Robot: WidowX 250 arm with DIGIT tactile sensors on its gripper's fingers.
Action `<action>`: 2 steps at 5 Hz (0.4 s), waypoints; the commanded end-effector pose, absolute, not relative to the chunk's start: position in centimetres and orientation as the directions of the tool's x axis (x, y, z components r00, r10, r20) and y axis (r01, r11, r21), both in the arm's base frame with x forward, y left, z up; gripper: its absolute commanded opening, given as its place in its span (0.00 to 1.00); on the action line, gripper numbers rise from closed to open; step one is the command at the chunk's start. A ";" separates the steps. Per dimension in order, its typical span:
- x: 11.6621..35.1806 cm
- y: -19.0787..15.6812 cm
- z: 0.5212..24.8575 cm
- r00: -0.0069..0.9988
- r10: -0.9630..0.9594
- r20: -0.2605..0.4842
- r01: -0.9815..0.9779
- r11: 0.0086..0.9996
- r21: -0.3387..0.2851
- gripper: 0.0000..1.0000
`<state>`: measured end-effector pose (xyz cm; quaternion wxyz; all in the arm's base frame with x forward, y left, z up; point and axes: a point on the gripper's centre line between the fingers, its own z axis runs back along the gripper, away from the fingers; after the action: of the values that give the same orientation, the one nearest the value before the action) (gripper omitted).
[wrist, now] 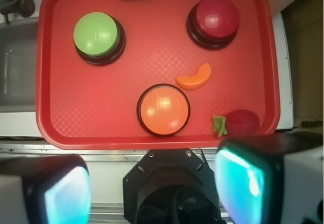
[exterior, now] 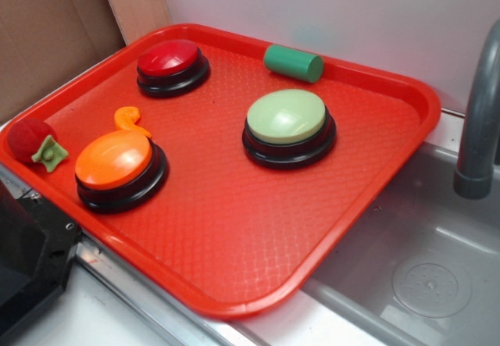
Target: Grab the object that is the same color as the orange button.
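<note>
The small glossy orange curled piece (exterior: 130, 119) lies on the red tray (exterior: 234, 237) just behind the big orange dome button (exterior: 117, 162). In the wrist view the piece (wrist: 195, 77) lies up and right of the orange button (wrist: 163, 109). My gripper (wrist: 152, 188) hangs high above the tray's near edge, over the robot's black base (wrist: 172, 183). Its two fingers (wrist: 66, 193) stand wide apart with nothing between them. In the exterior view only the black base shows at the lower left corner.
A red dome button (exterior: 172, 61), a pale green dome button (exterior: 287, 119) and a green cylinder (exterior: 293, 62) are on the tray. A red ball with a green leaf (exterior: 35, 143) sits at the tray's left rim. A sink (exterior: 422, 268) with a grey faucet (exterior: 476, 127) lies to the right.
</note>
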<state>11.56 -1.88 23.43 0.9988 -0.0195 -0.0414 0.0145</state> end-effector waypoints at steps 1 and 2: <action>11.6 -1.9 23.4 0.996 0.031 0.082 -0.027 0.999 -0.040 1.00; 12.8 -1.0 22.2 0.955 0.280 0.096 -0.271 0.958 -0.096 1.00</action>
<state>12.65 -0.96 21.79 0.9864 -0.0400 -0.0505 0.1510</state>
